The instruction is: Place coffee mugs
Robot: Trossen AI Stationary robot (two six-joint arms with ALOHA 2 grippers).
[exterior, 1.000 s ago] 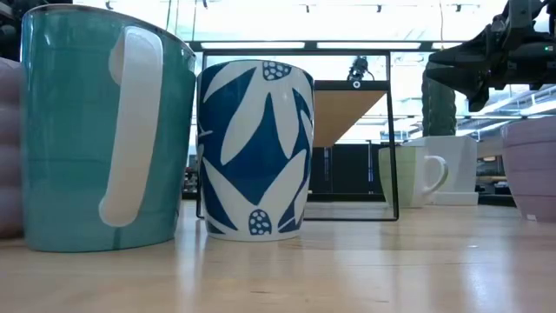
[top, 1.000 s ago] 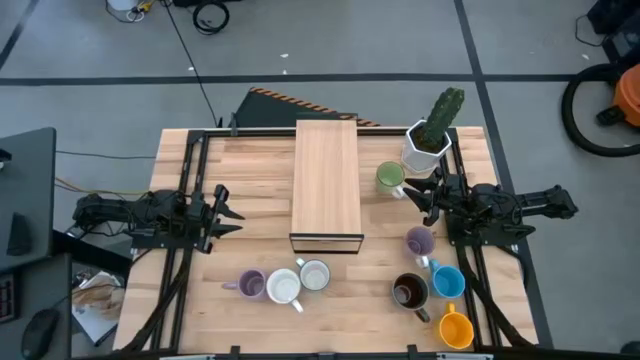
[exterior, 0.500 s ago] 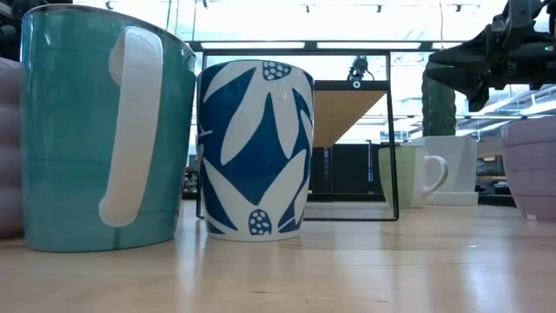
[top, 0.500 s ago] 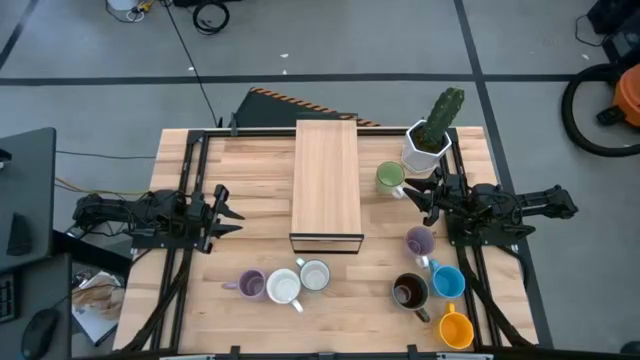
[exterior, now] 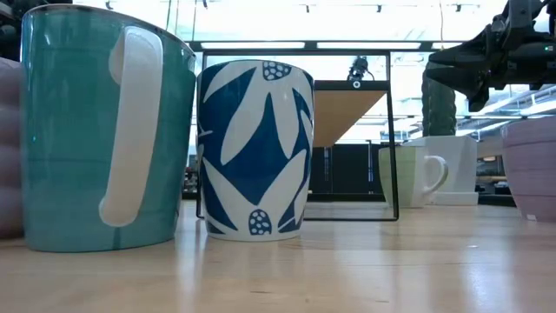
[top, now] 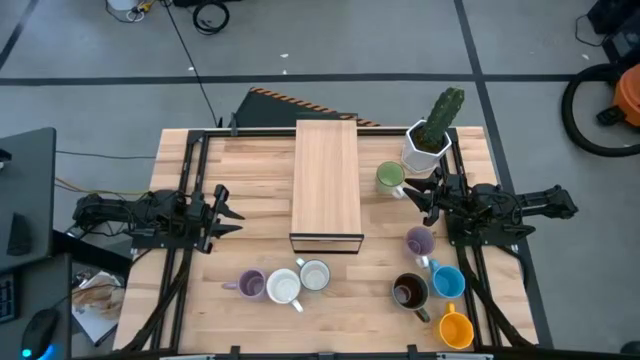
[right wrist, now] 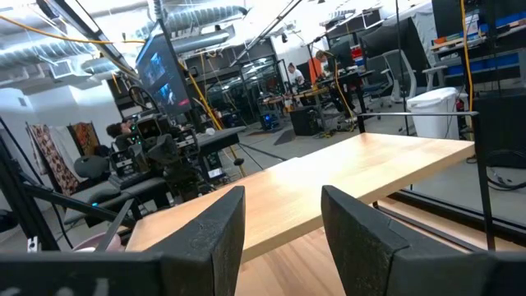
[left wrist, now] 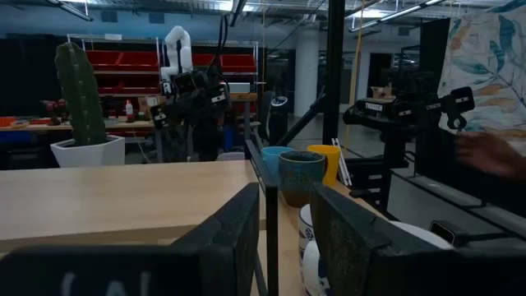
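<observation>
The right gripper (top: 428,199) hangs above the wooden slatted table (top: 250,190) near its right edge, its dark jointed arm stretched in level from that side, the two black fingers (right wrist: 359,231) parted with nothing between them. The left gripper (top: 226,213) mirrors it at the left edge, arm lying flat, fingers (left wrist: 232,237) apart and empty too.

Just beyond the right gripper, toward the far right corner, stands a light green glazed mug (top: 389,178), beside a white angular pot holding a green cactus (top: 432,135). On the gripper's near side sits a lilac ribbed mug (top: 419,241); then, running to the near right corner, a dark brown mug (top: 409,292), a blue mug (top: 448,282) and an orange mug (top: 455,329).

Down the table's middle lies a long raised shelf of pale wood on a thin black metal frame (top: 326,183). Near the front edge, left of centre, three mugs huddle touching: a second lilac one (top: 250,285), a white one (top: 284,287) and a pale grey one (top: 315,275). Seen level, the nearest show a teal glossy side with white handle (exterior: 95,130) and a blue-and-white leaf pattern (exterior: 254,148)
</observation>
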